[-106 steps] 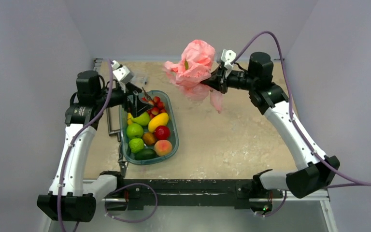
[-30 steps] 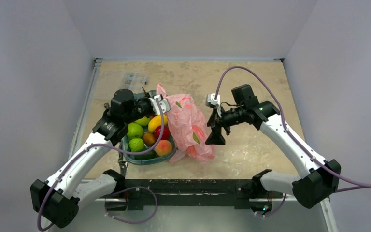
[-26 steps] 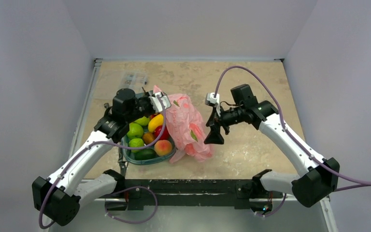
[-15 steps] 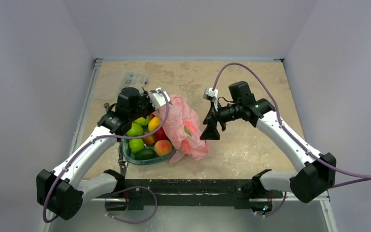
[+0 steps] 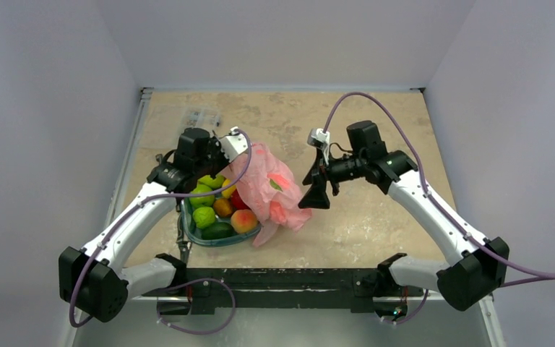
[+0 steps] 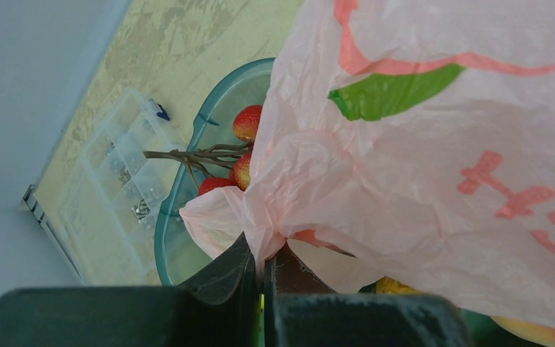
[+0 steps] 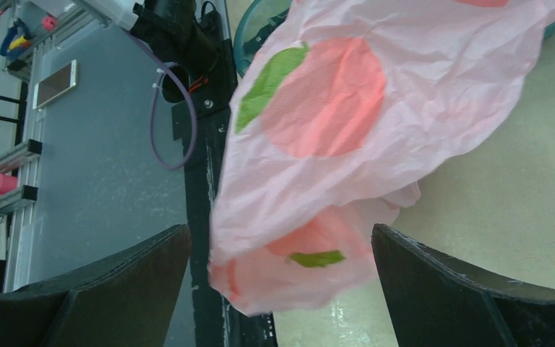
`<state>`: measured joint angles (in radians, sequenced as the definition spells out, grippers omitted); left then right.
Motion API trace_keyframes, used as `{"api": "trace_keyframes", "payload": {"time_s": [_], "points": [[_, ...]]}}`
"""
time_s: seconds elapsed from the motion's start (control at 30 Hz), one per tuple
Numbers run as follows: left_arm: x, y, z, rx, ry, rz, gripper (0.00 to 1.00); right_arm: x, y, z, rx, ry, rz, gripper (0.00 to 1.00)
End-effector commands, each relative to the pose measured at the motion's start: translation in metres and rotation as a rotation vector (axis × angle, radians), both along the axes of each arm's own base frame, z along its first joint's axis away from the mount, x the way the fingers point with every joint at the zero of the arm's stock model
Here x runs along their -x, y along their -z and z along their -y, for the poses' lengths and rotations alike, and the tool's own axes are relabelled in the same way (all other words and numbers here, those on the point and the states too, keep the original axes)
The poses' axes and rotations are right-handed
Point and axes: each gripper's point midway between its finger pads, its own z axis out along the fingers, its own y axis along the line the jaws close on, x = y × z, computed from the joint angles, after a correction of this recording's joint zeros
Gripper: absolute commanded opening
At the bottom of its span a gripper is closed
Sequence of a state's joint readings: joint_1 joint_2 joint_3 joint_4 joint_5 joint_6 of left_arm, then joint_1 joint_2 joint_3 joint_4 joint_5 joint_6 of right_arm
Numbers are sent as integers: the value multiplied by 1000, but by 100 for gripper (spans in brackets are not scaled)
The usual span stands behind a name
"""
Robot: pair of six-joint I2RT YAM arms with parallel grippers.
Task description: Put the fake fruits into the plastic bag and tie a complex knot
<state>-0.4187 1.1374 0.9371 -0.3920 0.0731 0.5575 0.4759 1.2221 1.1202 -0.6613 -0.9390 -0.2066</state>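
Note:
The pink plastic bag (image 5: 271,191) hangs half lifted, draped over the right edge of the teal tub (image 5: 220,242). My left gripper (image 5: 240,147) is above the tub's far end, shut on a bunched fold of the plastic bag (image 6: 419,159) at its fingertips (image 6: 266,253). The fake fruits (image 5: 220,208) lie in the tub: green, yellow, red and peach ones, with strawberries (image 6: 249,121) on a twig. My right gripper (image 5: 313,194) stands open just right of the bag. The bag's lower end (image 7: 332,116) sags between that gripper's (image 7: 280,238) wide fingers, untouched. The knot is out of view.
A clear small-parts box (image 5: 201,116) lies at the far left of the table, also seen beside the tub (image 6: 115,188). A dark metal bracket (image 5: 168,184) sits left of the tub. The black front rail (image 5: 282,278) runs along the near edge.
My left gripper has moved down and shut on the bag. The right gripper moved down and toward the near edge and opened.

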Motion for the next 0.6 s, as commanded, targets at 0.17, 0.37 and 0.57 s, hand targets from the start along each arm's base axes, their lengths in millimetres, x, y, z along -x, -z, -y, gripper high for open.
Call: {"api": "trace_keyframes", "payload": {"time_s": [0.17,0.37,0.57], "points": [[-6,-23,-3,77,-78,-13,0,-9,6,-7,-22,32,-20,99],[-3,-34,1,129,-35,-1,0,-51,20,-6,29,151,110,37],[-31,-49,-51,162,-70,43,0,-60,4,65,55,268,38,0]]}}
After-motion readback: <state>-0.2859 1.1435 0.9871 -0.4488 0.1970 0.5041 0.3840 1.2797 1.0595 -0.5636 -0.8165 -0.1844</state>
